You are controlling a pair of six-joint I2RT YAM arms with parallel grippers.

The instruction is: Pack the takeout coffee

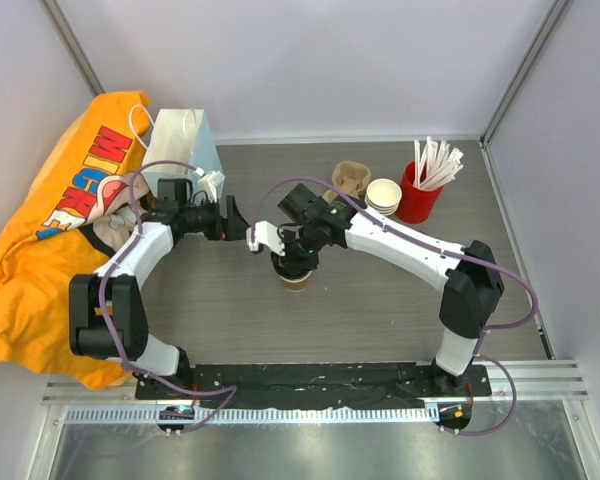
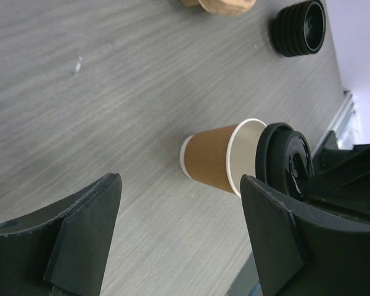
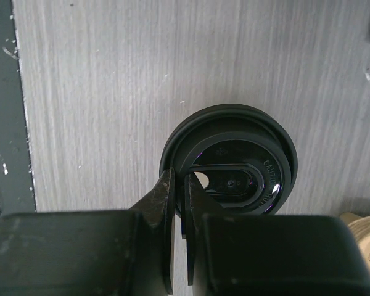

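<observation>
Brown paper cup [image 2: 213, 157] stands upright mid-table, under my right arm. The black lid [image 3: 234, 135] is at its white rim, tilted, and I can't tell whether it's seated. My right gripper [image 3: 180, 182] is pinching that lid's edge from above. Left gripper [image 2: 180, 185] hangs near the cup, jaws spread, nothing in them. Stack of loose lids [image 2: 299, 28] farther off, white paper bag [image 1: 185, 140] rear left.

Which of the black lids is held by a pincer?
The lid at the single paper cup's rim: the right pincer is shut on its edge. The other lids sit in a stack apart, untouched.
</observation>
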